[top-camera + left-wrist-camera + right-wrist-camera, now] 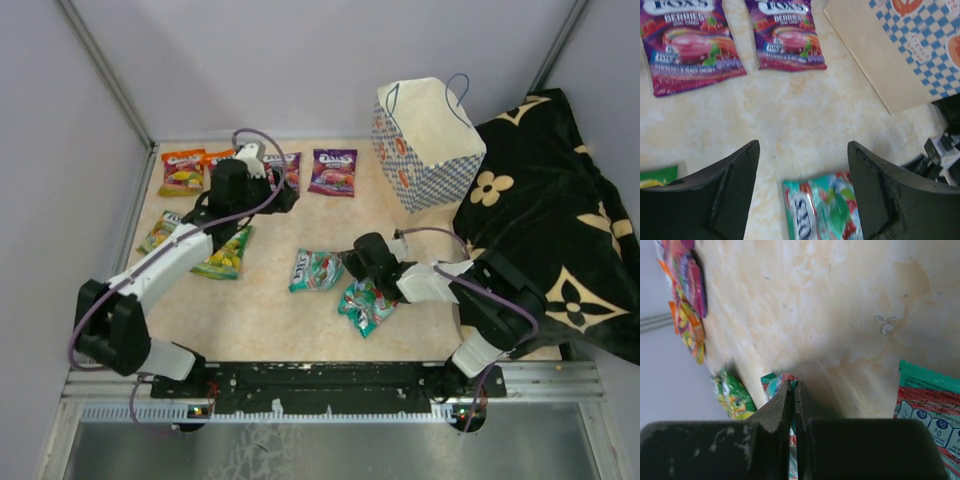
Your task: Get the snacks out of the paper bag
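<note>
- While the right fingers [791, 386] are shut tight on the edge of a teal snack [776, 384], that snack sits low by the bench [840, 315]. I think this step is putting it down.
- To do it well, the right fingers should open just a little first. Then they should lift straight up, so the snack does not stick and get dragged.
- A second teal snack [930, 400] lies just beside the right fingers. They must not bump it on the way up.
- The left fingers [280, 195] are open wide with nothing in them. They hang above the bench, with the pinched snack below them and two purple snacks [690, 45] farther ahead.
- The left fingers should come down now to take hold of the pinched snack, but with care, or the two arms could knock together.
- The bag [430, 140] stands upright at the back, well past both sets of fingers.
- I cannot see inside the bag, so I cannot tell if more is in there.
- Lots of snacks lie flat on the bench, so the job looks nearly done.
</note>
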Robot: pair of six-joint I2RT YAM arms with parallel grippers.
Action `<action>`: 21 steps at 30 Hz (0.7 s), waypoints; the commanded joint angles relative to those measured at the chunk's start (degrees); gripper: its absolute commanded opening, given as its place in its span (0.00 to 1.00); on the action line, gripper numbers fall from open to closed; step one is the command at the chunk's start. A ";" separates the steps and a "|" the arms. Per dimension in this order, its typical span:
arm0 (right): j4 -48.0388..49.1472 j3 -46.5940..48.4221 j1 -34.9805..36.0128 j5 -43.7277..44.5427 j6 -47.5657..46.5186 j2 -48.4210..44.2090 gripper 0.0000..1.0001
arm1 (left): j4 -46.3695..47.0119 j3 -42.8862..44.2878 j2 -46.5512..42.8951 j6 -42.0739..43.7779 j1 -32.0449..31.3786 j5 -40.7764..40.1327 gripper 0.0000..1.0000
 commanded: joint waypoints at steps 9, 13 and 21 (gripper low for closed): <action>1.67 2.14 1.58 12.54 6.34 0.58 0.00 | 7.32 -25.11 -10.86 -11.37 -6.64 7.47 0.73; 1.80 0.10 2.56 13.48 5.72 1.00 0.00 | 5.16 -17.53 -8.53 -11.43 -13.52 0.92 0.32; 4.02 -4.47 2.69 13.87 -1.42 -0.90 0.00 | 30.56 -23.17 -4.05 -19.00 -13.98 4.50 0.00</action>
